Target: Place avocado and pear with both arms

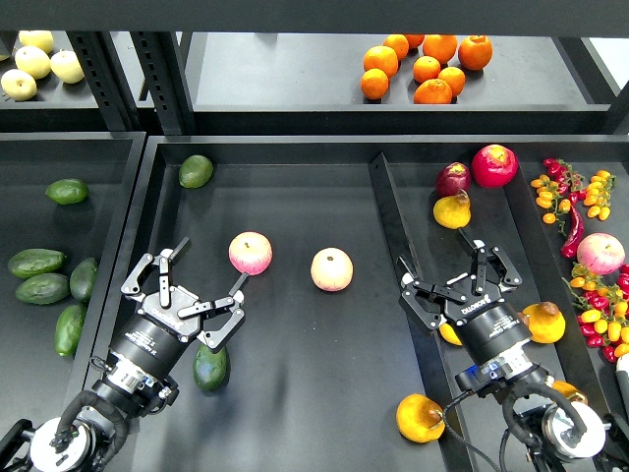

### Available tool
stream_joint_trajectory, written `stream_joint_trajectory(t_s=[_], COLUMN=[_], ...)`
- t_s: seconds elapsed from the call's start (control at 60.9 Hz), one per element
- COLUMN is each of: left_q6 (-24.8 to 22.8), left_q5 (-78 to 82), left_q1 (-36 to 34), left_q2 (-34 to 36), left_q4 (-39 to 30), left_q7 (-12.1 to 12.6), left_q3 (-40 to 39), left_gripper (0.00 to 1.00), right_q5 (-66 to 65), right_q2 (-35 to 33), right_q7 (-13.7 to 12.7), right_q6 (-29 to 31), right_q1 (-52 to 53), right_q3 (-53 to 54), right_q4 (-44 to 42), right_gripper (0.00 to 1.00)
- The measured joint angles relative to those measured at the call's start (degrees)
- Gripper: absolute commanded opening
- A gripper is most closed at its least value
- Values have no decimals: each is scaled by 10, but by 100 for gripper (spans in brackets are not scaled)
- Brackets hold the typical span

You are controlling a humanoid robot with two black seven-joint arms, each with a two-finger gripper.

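Note:
The dark green avocado [209, 367] lies in the middle tray [295, 206], just below my left gripper [192, 293], partly hidden by its wrist. My left gripper is open and empty above it. The yellow-orange pear [420, 417] lies at the front right of the same tray, beside the divider wall. My right gripper [455, 285] is open and empty over the right tray, up and to the right of that pear. Another yellow pear [449, 334] peeks out from under the right wrist.
Two pink-red apples [251, 253] [332, 268] and a lighter green avocado [196, 171] sit in the middle tray. Several avocados [39, 264] fill the left tray. More pears [451, 210] [543, 322] and apples fill the right tray; peppers and small tomatoes fill the tray beyond it. Oranges [425, 67] sit on the shelf.

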Motion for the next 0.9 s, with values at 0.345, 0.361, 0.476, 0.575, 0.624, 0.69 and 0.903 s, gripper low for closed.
stream_joint_trajectory(t_s=[0.345,0.361,0.476,0.575,0.624,0.69,0.903], left_q6=[0,0,0,0,0,0,0], left_q5=[-6,-6,-6,-2,6,18,69], left_q1=[-6,-7,-15,-34,-58,-78,-150], left_q2=[0,0,0,0,0,10,90], left_q4=[13,14,18,20,27,35,44], left_q7=[3,3,8,17,37,57,91], left_q3=[-7,-7,-2,1,7,17,66], left_gripper=[99,99,99,99,99,99,99], right_q5=[0,0,0,0,0,0,4], right_q2=[0,0,0,0,0,0,0], right_q7=[0,0,0,0,0,0,0], right_q6=[0,0,1,1,0,-5,-23], right_q1=[2,2,2,3,6,8,11], right_q3=[1,0,0,0,0,0,0], right_q4=[0,0,0,0,0,1,3], right_gripper=[100,100,100,100,100,100,100])
